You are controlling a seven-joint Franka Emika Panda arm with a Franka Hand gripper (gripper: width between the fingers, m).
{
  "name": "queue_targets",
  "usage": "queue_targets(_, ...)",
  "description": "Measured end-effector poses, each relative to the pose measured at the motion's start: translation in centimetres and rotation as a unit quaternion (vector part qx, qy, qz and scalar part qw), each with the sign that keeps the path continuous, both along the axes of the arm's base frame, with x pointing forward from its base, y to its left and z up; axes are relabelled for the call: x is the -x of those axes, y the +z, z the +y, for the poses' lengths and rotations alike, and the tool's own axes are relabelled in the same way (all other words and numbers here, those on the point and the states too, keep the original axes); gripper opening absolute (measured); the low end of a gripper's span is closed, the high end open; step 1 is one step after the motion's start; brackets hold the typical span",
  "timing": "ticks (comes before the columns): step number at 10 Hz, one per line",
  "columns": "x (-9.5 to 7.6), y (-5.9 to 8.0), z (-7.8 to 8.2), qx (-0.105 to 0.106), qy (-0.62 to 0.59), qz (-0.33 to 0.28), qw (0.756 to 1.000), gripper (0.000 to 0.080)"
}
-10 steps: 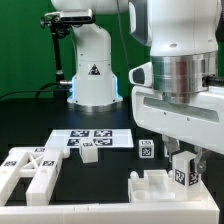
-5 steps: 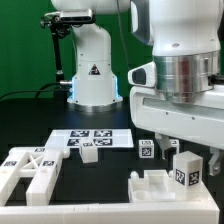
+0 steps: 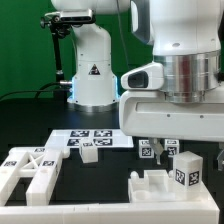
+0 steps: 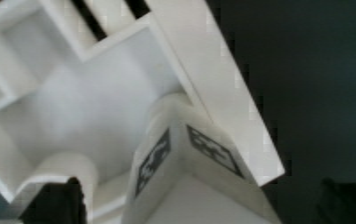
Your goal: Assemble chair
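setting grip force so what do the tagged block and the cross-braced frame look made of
The tagged block seems matte white plastic: its flat, even faces show no gloss or grain. Its marker tag looks like a printed sticker, though that is unclear. The cross-braced frame is apparently the same matte white plastic, with thick, dull, uniformly white bars.

Setting: robotics lab bench. Evidence: a white robot arm base (image 3: 95, 70) with a triangle warning sticker stands on a matte black table (image 3: 25, 115). A plain green backdrop (image 3: 25, 50) hangs behind it. The marker board (image 3: 95, 137) lies flat on the table, printed with square black-and-white tags. Moulded white chair parts (image 3: 30, 168) carry tags of the same kind, and the wrist view shows one close up.
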State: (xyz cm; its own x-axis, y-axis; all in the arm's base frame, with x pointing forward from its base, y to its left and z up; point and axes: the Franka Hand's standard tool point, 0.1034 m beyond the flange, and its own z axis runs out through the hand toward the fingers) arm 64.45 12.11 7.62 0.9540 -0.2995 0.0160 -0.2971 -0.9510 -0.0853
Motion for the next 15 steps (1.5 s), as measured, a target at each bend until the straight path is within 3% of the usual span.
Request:
queue_targets(6,-0.17,0.10,-0.58,0.030,0.275,-0.017,0.961,0.0649)
queue_targets(8,-0.17,0.09,-0.57,0.030,0.271,-0.016,0.962,0.0362)
queue_targets(9,-0.17,0.09,-0.58,0.030,0.271,-0.016,0.962,0.0285)
queue_targets(12,-0.16,0.08,-0.53,0.028,0.243,-0.015,0.970,0.0285)
queue_targets(15,-0.13,-0.08,-0.12,0.019,0.021,-0.013,1.000,0.0285)
